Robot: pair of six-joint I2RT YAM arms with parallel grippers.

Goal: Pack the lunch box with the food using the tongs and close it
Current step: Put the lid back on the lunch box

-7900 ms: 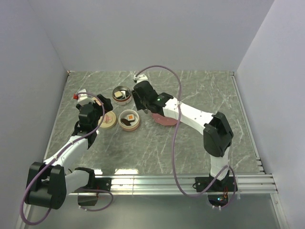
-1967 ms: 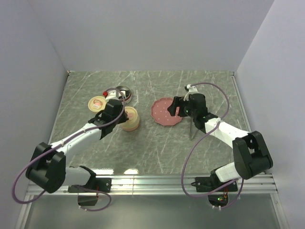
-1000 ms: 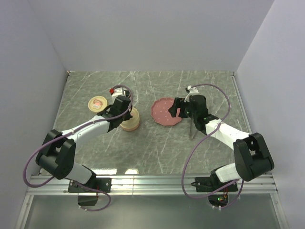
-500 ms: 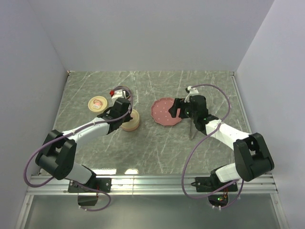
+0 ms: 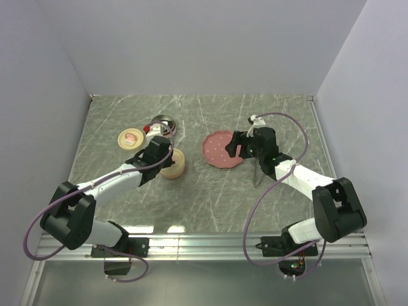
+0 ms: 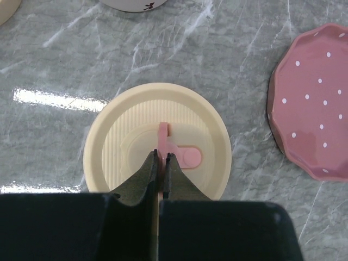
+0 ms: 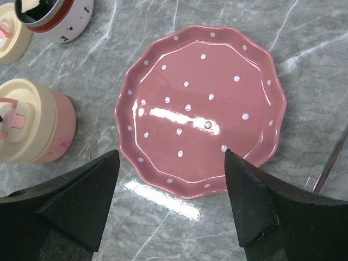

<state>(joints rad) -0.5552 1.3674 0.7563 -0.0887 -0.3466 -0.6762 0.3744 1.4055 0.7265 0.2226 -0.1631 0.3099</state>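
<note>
The lunch box (image 5: 173, 167) is a pink round tier under a cream lid (image 6: 119, 157) and stands left of centre. My left gripper (image 6: 162, 156) is shut, its tips at the lid's upright pink handle (image 6: 163, 130). I cannot tell whether they pinch it. A second tier, white with dots (image 7: 60, 22), stands open behind, with a piece of food (image 7: 33, 6) showing inside. The grey tongs (image 5: 256, 169) lie on the table beside the right arm. My right gripper (image 7: 172, 154) is open and empty over the near edge of the pink plate.
The pink scalloped plate (image 5: 222, 149) with white dots lies bare between the lunch box and the tongs. A loose cream lid (image 5: 131, 137) lies at the far left. Grey walls close in the marble table (image 5: 210, 197) on three sides.
The left gripper, now shut, swung from behind the lidded tier round to its left side. Eight seconds ago that tier stood open with food and the right gripper hovered behind it, to the right. The right arm is still now.
</note>
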